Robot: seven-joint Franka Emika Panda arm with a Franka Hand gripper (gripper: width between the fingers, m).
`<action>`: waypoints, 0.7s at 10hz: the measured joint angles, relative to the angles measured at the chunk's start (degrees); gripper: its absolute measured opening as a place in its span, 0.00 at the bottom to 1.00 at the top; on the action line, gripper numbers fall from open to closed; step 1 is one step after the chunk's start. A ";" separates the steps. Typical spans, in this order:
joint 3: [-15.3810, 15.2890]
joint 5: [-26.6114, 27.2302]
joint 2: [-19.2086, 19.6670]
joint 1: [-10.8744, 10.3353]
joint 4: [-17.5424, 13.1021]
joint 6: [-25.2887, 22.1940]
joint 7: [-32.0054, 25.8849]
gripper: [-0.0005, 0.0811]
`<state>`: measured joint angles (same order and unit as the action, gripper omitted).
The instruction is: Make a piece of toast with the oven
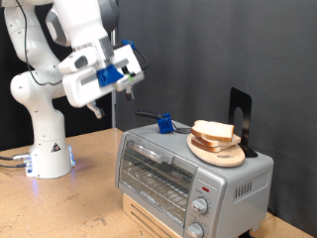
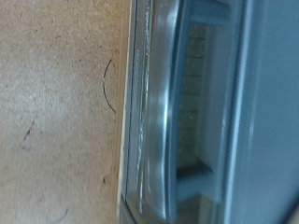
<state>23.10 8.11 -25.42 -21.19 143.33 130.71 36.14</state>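
The oven (image 1: 183, 174) is a silver toaster oven standing on a wooden box at the exterior view's bottom right, its glass door shut. Two slices of bread lie stacked on a round wooden plate (image 1: 220, 152) on top of the oven. My gripper (image 1: 129, 85) hangs in the air above and to the exterior view's left of the oven, apart from it, with nothing seen between its fingers. The wrist view shows the oven's door and handle (image 2: 177, 112) beside the brown tabletop (image 2: 56, 112); my fingers do not show there.
A blue item with a black handle (image 1: 164, 124) lies on the oven top beside the plate. A black stand (image 1: 241, 114) rises behind the plate. The robot's white base (image 1: 45, 149) stands on the table at the exterior view's left.
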 joint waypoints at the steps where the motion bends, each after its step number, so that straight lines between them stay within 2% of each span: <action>1: -0.47 -0.05 1.72 -0.01 1.09 1.60 0.63 1.00; 4: -2.03 0.39 6.58 -0.31 3.36 7.45 0.85 1.00; 7: -2.80 0.79 8.94 -0.47 5.59 11.47 0.85 1.00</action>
<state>20.30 8.90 -16.48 -21.67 148.92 142.18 36.99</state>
